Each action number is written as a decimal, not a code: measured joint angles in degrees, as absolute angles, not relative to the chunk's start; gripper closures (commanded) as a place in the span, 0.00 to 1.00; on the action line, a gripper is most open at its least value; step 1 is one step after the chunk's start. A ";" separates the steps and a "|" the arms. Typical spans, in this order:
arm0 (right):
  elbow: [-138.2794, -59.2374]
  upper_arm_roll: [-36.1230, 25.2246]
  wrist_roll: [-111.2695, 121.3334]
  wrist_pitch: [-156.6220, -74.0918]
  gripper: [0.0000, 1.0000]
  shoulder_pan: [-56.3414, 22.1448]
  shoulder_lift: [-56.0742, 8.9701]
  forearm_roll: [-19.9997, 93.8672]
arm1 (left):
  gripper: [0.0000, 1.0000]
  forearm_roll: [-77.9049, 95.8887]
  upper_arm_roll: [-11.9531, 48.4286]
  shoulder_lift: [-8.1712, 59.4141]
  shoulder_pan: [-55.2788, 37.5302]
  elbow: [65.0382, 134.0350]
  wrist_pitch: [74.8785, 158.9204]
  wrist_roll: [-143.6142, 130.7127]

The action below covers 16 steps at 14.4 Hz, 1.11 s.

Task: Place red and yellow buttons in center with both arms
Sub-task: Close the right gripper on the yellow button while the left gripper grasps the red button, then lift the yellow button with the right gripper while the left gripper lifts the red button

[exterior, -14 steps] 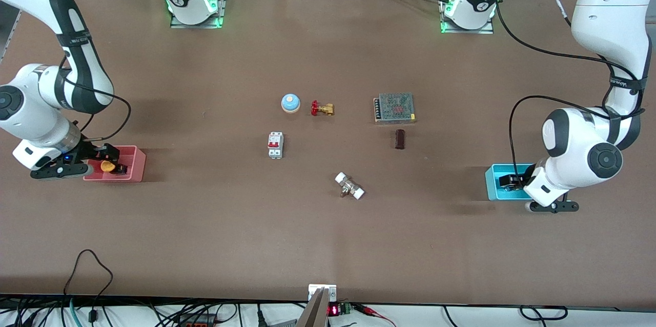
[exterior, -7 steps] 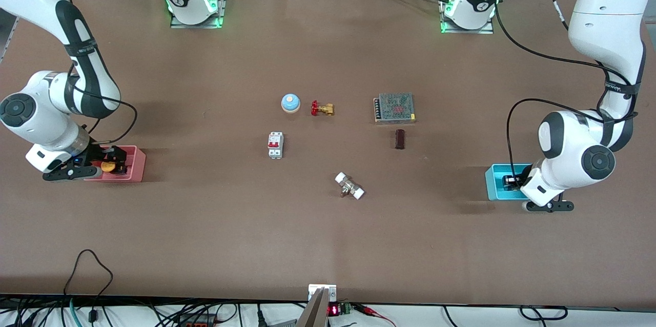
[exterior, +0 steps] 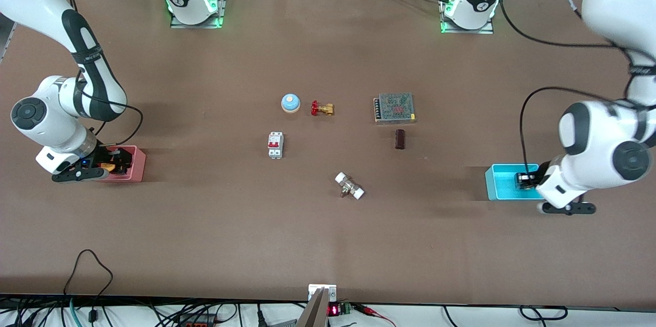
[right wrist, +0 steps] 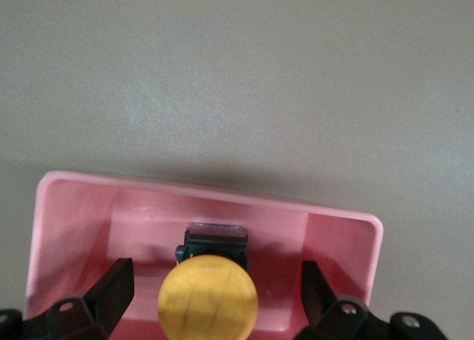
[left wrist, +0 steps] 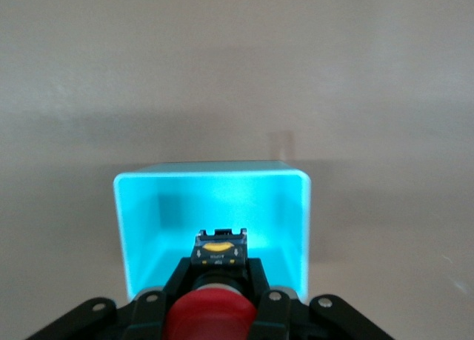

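Observation:
The yellow button (exterior: 106, 166) lies in the pink tray (exterior: 136, 162) at the right arm's end of the table. My right gripper (exterior: 110, 165) is down in that tray and open. In the right wrist view its fingers (right wrist: 117, 279) stand wide on either side of the yellow button (right wrist: 208, 297) without touching it. My left gripper (exterior: 525, 180) is at the cyan tray (exterior: 498, 181) at the left arm's end. In the left wrist view it (left wrist: 216, 270) is shut on the black body of the red button (left wrist: 207, 318) over the cyan tray (left wrist: 141, 207).
Mid-table stand a blue dome bell (exterior: 290, 102), a brass valve with a red handle (exterior: 322, 108), a white circuit breaker (exterior: 275, 144), a metal mesh box (exterior: 394, 107), a dark brown block (exterior: 400, 139) and a white-ended fitting (exterior: 349, 185).
My right gripper has slid over the pink tray and now straddles the yellow button. My left arm's wrist and elbow have shifted toward the left arm's end of the table.

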State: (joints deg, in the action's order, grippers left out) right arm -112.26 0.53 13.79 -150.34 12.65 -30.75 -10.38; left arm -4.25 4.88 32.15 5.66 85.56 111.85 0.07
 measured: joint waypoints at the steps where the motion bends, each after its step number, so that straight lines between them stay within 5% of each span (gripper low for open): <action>1: -112.26 0.53 13.79 -150.41 0.13 12.66 -30.77 -10.38 | 0.80 -4.25 5.06 31.13 4.30 83.77 109.23 -0.13; 8: -112.34 0.53 13.79 -150.46 0.85 12.72 -30.97 -10.38 | 0.80 -4.29 5.46 36.62 -14.98 82.01 112.62 -20.17; 14: -112.22 0.87 13.79 -149.58 0.87 12.72 -30.49 -10.38 | 0.72 -4.31 4.92 45.40 -16.79 81.88 124.42 -23.36; 15: -111.93 1.15 13.79 -147.65 0.87 12.71 -29.67 -10.38 | 0.57 -4.31 4.84 45.88 -16.79 81.88 124.60 -23.40; 16: -111.45 1.63 13.79 -144.23 0.87 12.71 -28.18 -10.37 | 0.32 -4.31 4.79 46.18 -16.79 81.87 124.63 -23.43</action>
State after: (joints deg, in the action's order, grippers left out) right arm -111.45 1.63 13.79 -144.23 12.71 -28.18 -10.37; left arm -4.31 4.79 46.18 -16.79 81.87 124.63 -23.43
